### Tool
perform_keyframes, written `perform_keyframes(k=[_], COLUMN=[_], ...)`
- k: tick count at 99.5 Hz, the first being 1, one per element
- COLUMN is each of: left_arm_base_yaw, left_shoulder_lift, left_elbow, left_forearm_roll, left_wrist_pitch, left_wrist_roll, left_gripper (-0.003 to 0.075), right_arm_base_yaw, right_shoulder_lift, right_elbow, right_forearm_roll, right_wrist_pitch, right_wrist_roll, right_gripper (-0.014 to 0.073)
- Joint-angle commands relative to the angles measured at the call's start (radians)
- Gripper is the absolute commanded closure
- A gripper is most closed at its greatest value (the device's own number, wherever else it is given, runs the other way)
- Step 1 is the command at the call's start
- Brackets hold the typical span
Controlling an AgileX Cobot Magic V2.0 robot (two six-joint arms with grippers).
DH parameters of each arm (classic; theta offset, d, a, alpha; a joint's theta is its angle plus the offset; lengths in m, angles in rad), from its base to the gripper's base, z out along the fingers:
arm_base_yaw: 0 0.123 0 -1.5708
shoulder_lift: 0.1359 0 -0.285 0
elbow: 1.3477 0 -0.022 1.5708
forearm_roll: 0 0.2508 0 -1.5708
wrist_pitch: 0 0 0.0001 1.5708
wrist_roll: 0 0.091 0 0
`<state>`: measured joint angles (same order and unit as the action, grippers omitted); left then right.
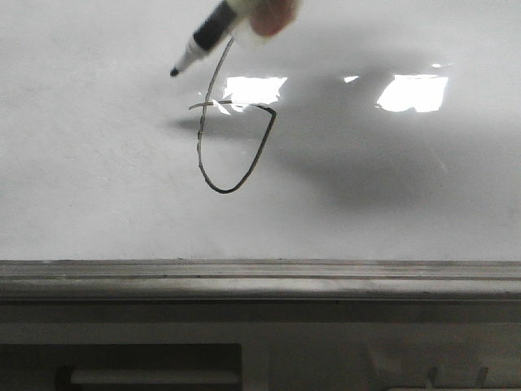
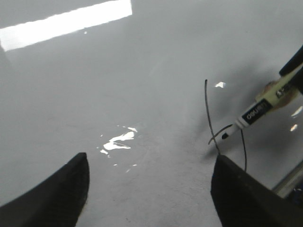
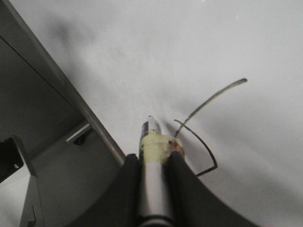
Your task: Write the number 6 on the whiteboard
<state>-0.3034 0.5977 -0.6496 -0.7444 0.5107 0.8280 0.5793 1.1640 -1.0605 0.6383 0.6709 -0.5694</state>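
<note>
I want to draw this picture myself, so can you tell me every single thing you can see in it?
whiteboard: one, glossy white with a grey metal rim, filling most of the front view.
number 6: one, thin black marker line, a slanted stem with a rounded loop and a short cross tick, near the middle of the board.
marker pen: one, pale body with a black end and tip, tilted above the top of the drawing; its tip is off to the side of the line.
glare patches: several, bright white, on the board's surface.
right gripper: one, dark fingers, shut on the marker pen.
left gripper: one, dark fingers, open and holding nothing, over the board beside the drawing.
</note>
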Motion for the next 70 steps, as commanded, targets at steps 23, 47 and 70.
perform_keyframes(k=[23, 47, 70], left_arm_base_yaw=[-0.130, -0.322, -0.436], left_shoulder_lift=[0.139, 0.333, 0.469], left_elbow=[-0.043, -0.112, -0.162], left_forearm_roll=[-0.347, -0.352, -0.313], left_wrist_pitch=[0.026, 0.017, -0.042], left_wrist_roll=[0.326, 0.383, 0.392], left_gripper=[0.0279, 0.0302, 0.0302], right_arm_base_yaw=[-0.002, 0.003, 0.003], right_shoulder_lift=[-0.023, 0.008, 0.008], right_elbow=[-0.091, -0.091, -0.091], right_forearm_roll=[0.015, 0.014, 0.014], right_wrist_pitch=[0.097, 0.145, 0.176], right_wrist_roll=[-0.002, -0.003, -0.008], right_gripper=[0.0643, 0.0643, 0.0643])
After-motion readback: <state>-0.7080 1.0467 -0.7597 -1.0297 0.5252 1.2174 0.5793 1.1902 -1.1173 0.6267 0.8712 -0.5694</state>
